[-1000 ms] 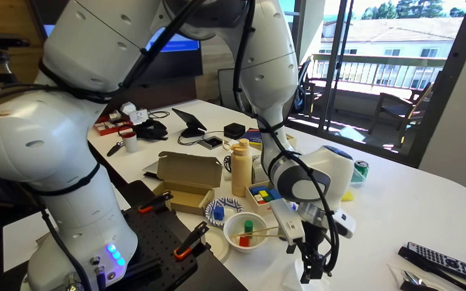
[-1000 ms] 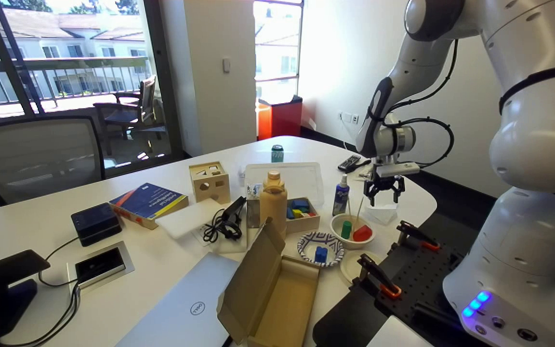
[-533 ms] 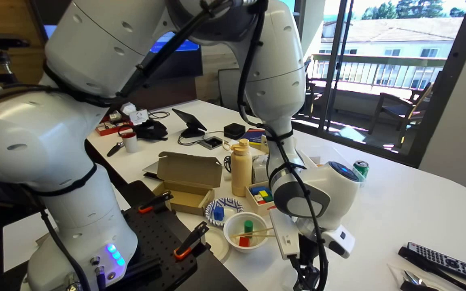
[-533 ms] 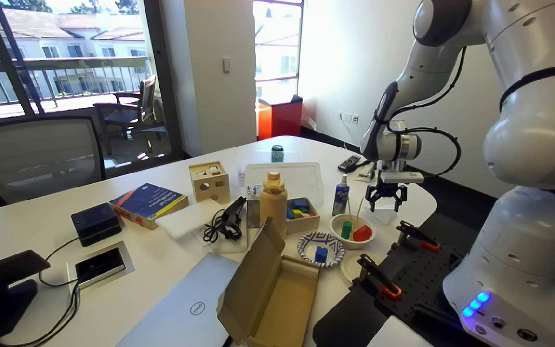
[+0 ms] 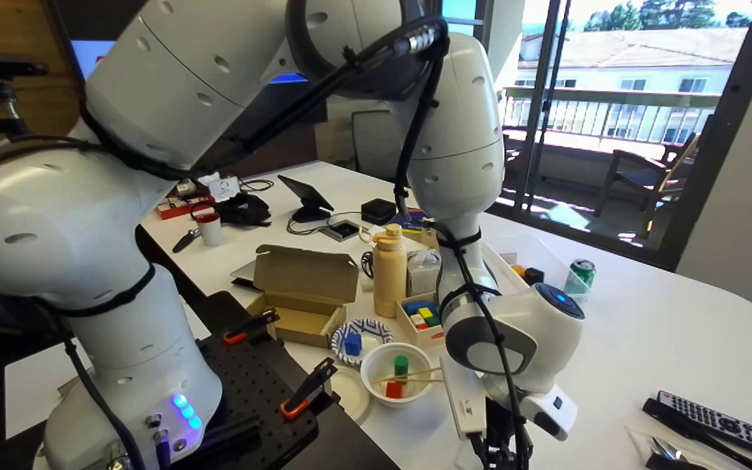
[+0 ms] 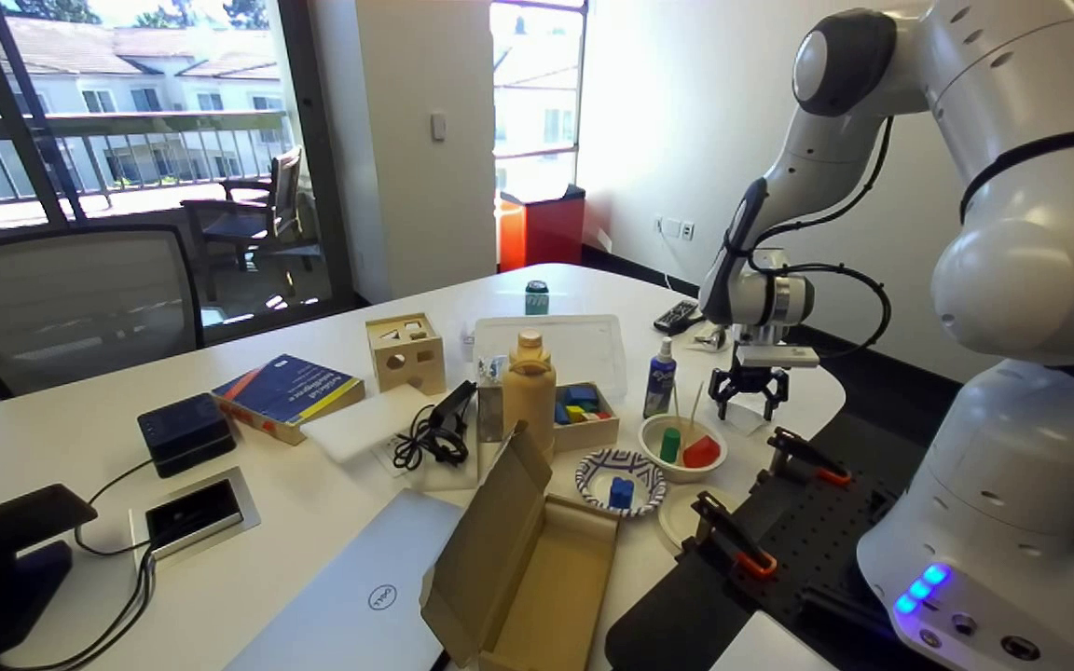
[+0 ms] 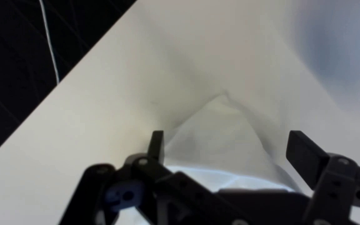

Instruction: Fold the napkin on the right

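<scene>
The napkin is a small pale sheet on the white tabletop, right of the white bowl in an exterior view. In the wrist view the napkin shows a pointed, raised shape with a bright edge across it near the gripper's base. My gripper points down over the napkin. In the wrist view the gripper is open, with its fingers on either side of the napkin and nothing held between them. I cannot tell whether the fingertips touch the napkin or table. In an exterior view the gripper is at the bottom edge, and the napkin is mostly hidden.
Close by stand a white bowl with blocks and chopsticks, a blue spray bottle and black clamps. The table edge lies left in the wrist view. A remote lies farther along the table.
My gripper has moved down toward the napkin and stayed open. In an exterior view it has sunk toward the bottom edge of the picture. The other objects have not moved.
</scene>
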Robot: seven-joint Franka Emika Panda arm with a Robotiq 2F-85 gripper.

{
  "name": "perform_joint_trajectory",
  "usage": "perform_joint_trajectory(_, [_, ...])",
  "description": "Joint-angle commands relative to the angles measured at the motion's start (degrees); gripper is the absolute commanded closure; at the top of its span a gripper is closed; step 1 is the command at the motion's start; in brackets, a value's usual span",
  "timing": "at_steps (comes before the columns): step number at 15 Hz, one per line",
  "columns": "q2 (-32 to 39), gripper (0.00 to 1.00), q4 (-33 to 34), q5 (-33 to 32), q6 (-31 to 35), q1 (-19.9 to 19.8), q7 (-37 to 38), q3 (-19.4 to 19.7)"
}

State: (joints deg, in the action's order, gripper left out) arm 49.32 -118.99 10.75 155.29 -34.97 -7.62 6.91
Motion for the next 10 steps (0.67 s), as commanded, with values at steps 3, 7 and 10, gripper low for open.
perform_joint_trajectory(3, [4.3,0.0,3.5,1.5,-0.4,-3.0,-0.6,-1.9])
perform_joint_trajectory(7, [2.7,0.0,2.9,1.8,-1.2,-4.6,-1.5,-3.4])
perform_joint_trajectory(10, [-0.9,0.0,0.4,1.9,-3.3,-5.8,-2.2,-4.8])
